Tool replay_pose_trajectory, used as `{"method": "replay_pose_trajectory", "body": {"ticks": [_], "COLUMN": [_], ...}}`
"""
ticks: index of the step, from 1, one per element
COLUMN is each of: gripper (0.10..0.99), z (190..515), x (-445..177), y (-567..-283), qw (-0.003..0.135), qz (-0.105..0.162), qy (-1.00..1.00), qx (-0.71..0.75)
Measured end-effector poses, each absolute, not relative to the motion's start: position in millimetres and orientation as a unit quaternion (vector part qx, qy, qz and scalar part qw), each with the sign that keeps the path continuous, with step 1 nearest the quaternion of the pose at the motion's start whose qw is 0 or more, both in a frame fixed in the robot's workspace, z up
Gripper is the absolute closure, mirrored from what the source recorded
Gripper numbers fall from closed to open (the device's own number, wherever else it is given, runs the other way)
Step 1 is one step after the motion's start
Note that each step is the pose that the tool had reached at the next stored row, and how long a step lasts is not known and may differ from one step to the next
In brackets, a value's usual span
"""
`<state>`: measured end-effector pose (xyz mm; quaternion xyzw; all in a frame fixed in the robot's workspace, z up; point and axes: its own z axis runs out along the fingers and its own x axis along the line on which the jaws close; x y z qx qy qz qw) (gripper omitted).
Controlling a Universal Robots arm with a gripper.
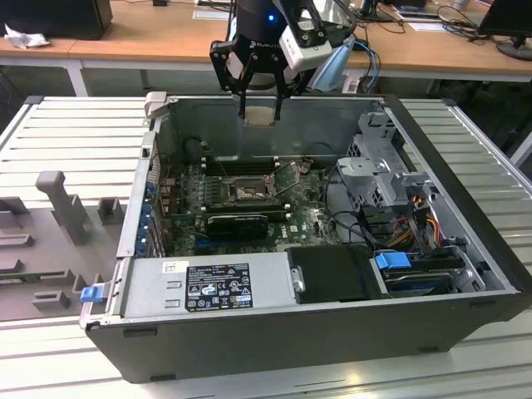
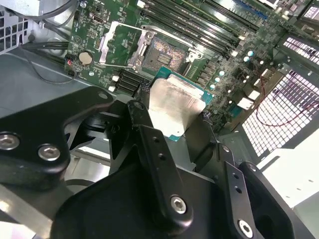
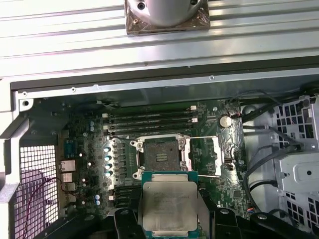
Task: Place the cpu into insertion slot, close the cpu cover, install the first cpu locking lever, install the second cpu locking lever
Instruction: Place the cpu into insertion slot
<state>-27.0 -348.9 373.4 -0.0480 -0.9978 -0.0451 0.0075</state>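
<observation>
My gripper (image 1: 259,106) hangs above the insertion slot in the open computer case, shut on the cpu (image 1: 259,115), a pale silver square chip. In both wrist views the cpu (image 3: 168,204) (image 2: 174,104) sits between the black fingers (image 2: 142,117). Below it on the green motherboard lies the insertion slot (image 3: 160,155) (image 2: 162,52) (image 1: 249,189), dark, bare and with a metal rim. The cpu cover (image 3: 225,152) (image 2: 122,45) stands flipped open beside the slot. A thin wire locking lever (image 3: 202,138) is raised next to it.
The case (image 1: 465,208) lies on its side on a slatted metal table. Black memory slots (image 3: 149,119) run behind the socket. Cables (image 1: 416,224) and a drive cage (image 1: 378,166) are at the exterior view's right. A power supply (image 1: 208,287) fills the near side.
</observation>
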Motion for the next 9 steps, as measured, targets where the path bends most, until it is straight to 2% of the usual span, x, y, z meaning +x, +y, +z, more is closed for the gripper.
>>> {"method": "replay_pose_trajectory", "body": {"ticks": [9], "gripper": [0.557], "z": [373.4], "x": [-27.0], "y": [-348.9], "qw": [0.007], "qz": [-0.045], "qy": [-0.997], "qx": [-0.054]}}
